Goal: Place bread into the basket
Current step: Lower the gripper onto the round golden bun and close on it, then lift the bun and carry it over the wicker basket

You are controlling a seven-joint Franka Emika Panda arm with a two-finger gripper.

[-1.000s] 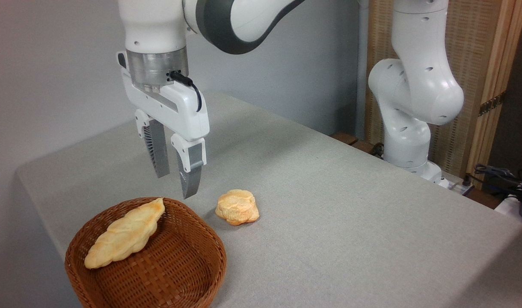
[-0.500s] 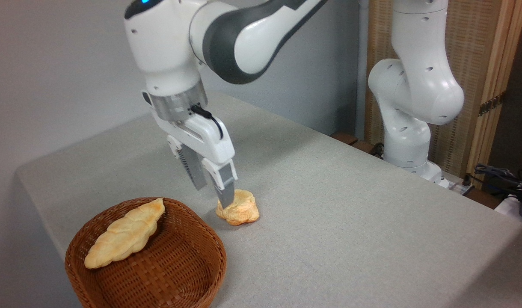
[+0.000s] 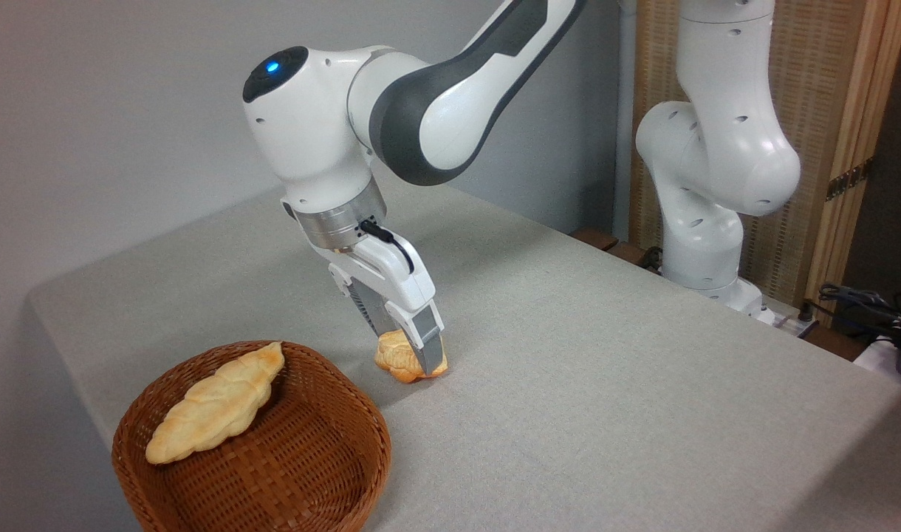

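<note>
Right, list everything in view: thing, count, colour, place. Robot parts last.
bun: one, golden-orange, on the table right of the basket, between the claw's fingers
twisted loaf: one, pale golden, lying in the basket against its left rim
basket: one, reddish-brown wicker, near left corner of the table
table: one, grey cloth cover, fills the middle of the view
wooden screen: one, light wood, behind the arm's base at right
cables: a dark bundle, far right edge
arm: one, white and grey, reaching from right to left
claw: one, white with grey fingers, straddling the bun; contact unclear
</note>
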